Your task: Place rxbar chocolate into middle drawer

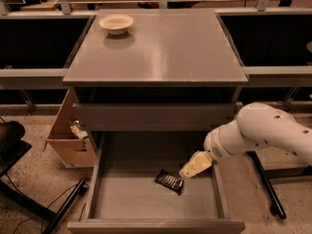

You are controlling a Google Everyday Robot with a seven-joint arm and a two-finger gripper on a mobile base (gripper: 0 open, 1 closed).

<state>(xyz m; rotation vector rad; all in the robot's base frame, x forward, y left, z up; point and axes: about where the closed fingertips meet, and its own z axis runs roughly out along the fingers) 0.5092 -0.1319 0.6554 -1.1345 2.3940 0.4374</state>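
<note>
The rxbar chocolate [169, 181], a dark glossy bar with faint pale print, lies flat on the grey floor of the open middle drawer [146, 199], right of the drawer's centre. My gripper [187, 173], cream coloured on a white arm [258, 130], hangs over the drawer's right side. It is just right of the bar and above it, with its tip clear of the bar's right end. It does not touch the bar.
A cream round bowl [116, 23] sits at the back left of the cabinet top [161, 52]. An open cardboard box [68, 135] stands on the floor left of the cabinet. Dark chair legs [29, 194] and a black post [265, 184] flank the drawer.
</note>
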